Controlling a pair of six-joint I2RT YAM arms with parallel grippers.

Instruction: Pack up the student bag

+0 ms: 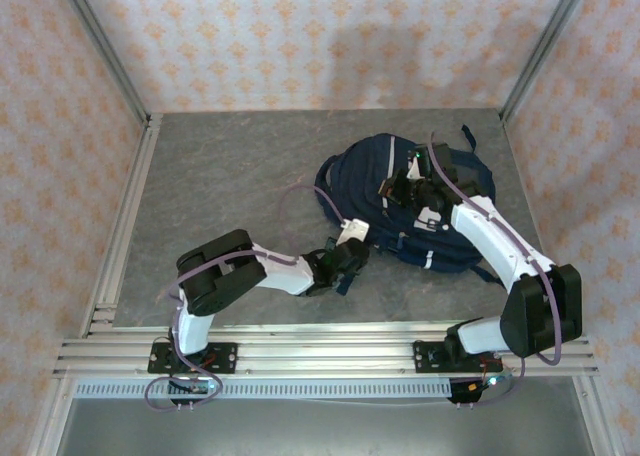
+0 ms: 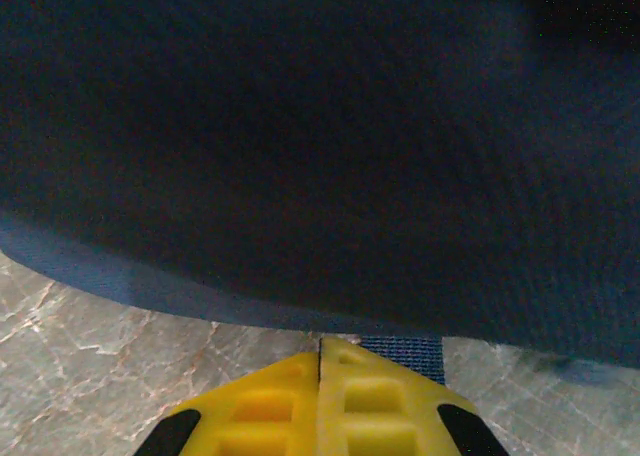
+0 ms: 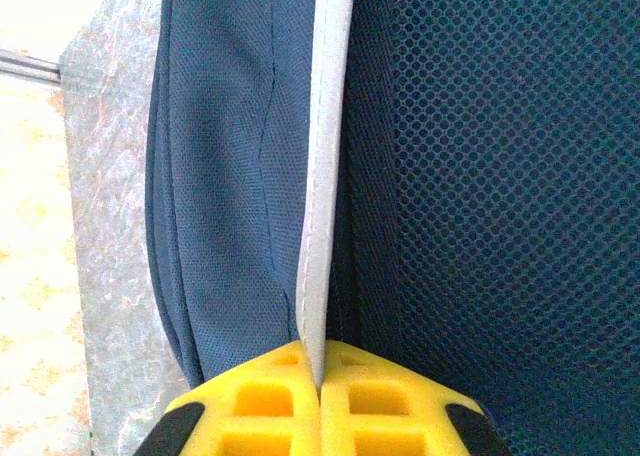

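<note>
We've got the student bag [image 1: 365, 186] lying flat on the right half of the tabletop [image 1: 230, 176], close to its right edge and approx. midway between front and rear edges. The right gripper [image 3: 320, 361] sits on top of the bag w/ jaws closed on the pale trim stripe [image 3: 325, 176], which runs straight into the seam between the two yellow fingers, w/ mesh panel [image 3: 500, 176] just beside it. The left gripper [image 2: 320, 351] is low at the bag's near-left edge, fingers pressed together. A blue webbing strap [image 2: 405, 351] shows just past the tips, but we can't tell whether it's pinched or only lying behind them. We read the step as getting hold of the bag to open it. To do it well, we'd treat the left as the anchor and raise the trim w/ the right, slow and straight up, so the thin stripe doesn't slip out. If the bag drags toward the front edge, the left prob. has nothing, so regrip there first.
</note>
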